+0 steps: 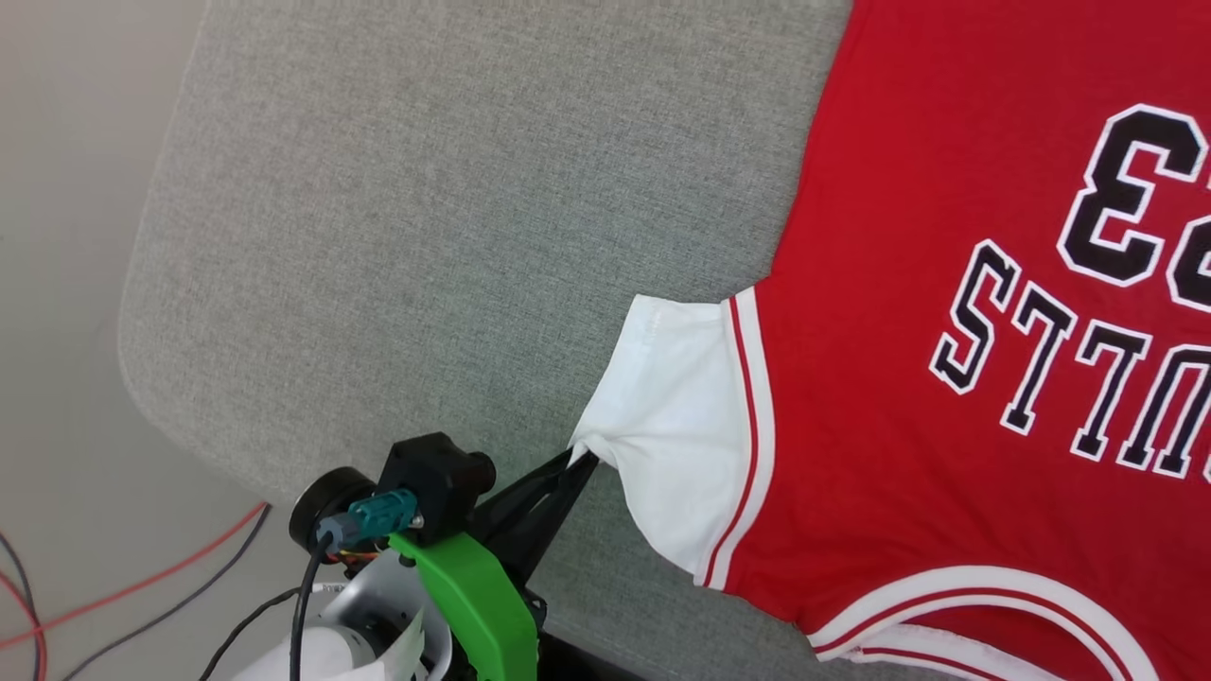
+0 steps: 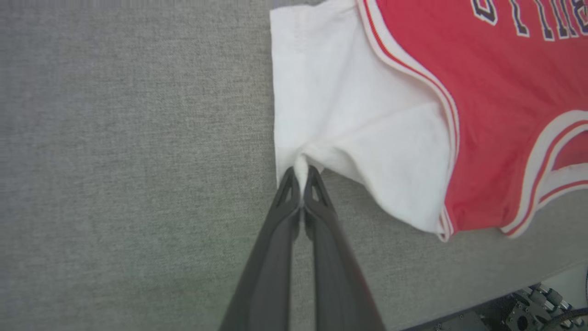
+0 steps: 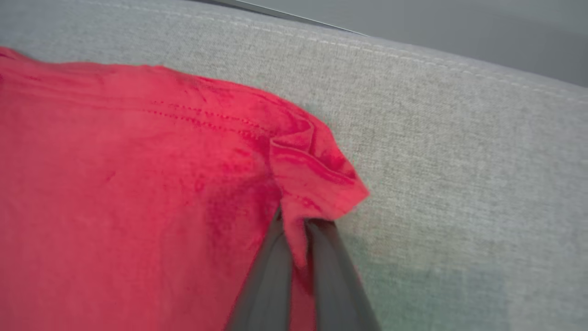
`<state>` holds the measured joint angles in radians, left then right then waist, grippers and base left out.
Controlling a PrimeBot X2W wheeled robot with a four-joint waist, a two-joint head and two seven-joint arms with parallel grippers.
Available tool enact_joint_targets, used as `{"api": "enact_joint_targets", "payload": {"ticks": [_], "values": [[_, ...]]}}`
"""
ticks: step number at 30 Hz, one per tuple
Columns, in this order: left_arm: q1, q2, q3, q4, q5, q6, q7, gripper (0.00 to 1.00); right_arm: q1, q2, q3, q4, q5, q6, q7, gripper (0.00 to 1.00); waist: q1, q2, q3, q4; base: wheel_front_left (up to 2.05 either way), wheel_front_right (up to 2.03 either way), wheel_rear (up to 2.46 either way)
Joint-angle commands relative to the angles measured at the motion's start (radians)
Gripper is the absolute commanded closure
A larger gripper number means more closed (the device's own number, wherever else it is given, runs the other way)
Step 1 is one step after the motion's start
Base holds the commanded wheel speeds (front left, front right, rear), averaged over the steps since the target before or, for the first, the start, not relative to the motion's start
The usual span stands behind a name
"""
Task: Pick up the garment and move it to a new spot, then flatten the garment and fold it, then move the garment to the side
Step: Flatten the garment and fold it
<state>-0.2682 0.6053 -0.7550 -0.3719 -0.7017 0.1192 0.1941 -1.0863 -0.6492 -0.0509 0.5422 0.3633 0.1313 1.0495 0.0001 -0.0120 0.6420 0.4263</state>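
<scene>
The garment (image 1: 946,284) lay spread on the grey fabric-covered bench (image 1: 426,236), filling the right side of the head view and running past its right and lower edges. It was red, with large black numerals and letters (image 1: 1088,312) outlined in white. From the head camera they stood upside down. Its white sleeve (image 1: 672,416) reached toward the middle of the frame, joined to the red body by red-and-white striped trim. The same trim curved along the neckline at the lower right.

The left end effector (image 1: 582,461) came up from the lower centre of the head view, with a green part (image 1: 473,596) on the arm behind it. Its two dark fingers were clenched together on the outer edge of the sleeve. In the left wrist view a small tuft of white cloth was pinched between the fingertips (image 2: 288,184), just below the middle of the frame. The cloth gathered into wrinkles around that point.

In the right wrist view the right end effector (image 3: 296,225) rose from the bottom centre and was clenched on a red corner of the garment. This corner was folded over itself near the stitched hem. Grey bench fabric filled the right part of that frame.

At the lower left of the head view, red and black cables (image 1: 142,586) lay on the pale floor (image 1: 57,284) beside the bench.
</scene>
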Motion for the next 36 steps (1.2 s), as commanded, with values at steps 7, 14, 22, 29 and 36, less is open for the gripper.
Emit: {"api": "enact_joint_targets", "payload": {"ticks": [7, 14, 22, 29, 36], "values": [[-0.012, 0.005, 0.020, 0.030, 0.012, 0.014, -0.020, 1.00, 0.167, 0.025, 0.026, 0.019, 0.012, -0.001, -0.022, 1.00, -0.0001, 0.0120, -0.118, -0.094, 0.00, 0.00, 0.00], [0.010, 0.014, 0.032, 0.074, -0.001, 0.025, -0.034, 1.00, 0.301, 0.050, 0.042, 0.006, 0.060, -0.001, -0.066, 1.00, -0.0001, 0.0120, -0.240, -0.177, 0.00, 0.00, 0.00], [0.052, 0.029, 0.041, 0.109, -0.025, 0.044, -0.037, 1.00, 0.470, 0.072, 0.062, -0.042, 0.151, -0.001, -0.140, 1.00, -0.0001, 0.0120, -0.364, -0.264, 0.00, 0.00, 0.00], [0.093, 0.030, 0.048, 0.136, -0.046, 0.058, -0.058, 1.00, 0.635, 0.080, 0.060, -0.136, 0.217, -0.001, -0.191, 1.00, -0.0001, 0.0120, -0.444, -0.323, 0.00, 0.00, 0.00], [0.111, 0.017, 0.045, 0.167, -0.052, 0.059, -0.085, 1.00, 0.817, 0.097, -0.028, -0.238, 0.243, -0.001, -0.203, 1.00, -0.0001, 0.0120, -0.495, -0.352, 0.00, 0.00, 0.00]]}}
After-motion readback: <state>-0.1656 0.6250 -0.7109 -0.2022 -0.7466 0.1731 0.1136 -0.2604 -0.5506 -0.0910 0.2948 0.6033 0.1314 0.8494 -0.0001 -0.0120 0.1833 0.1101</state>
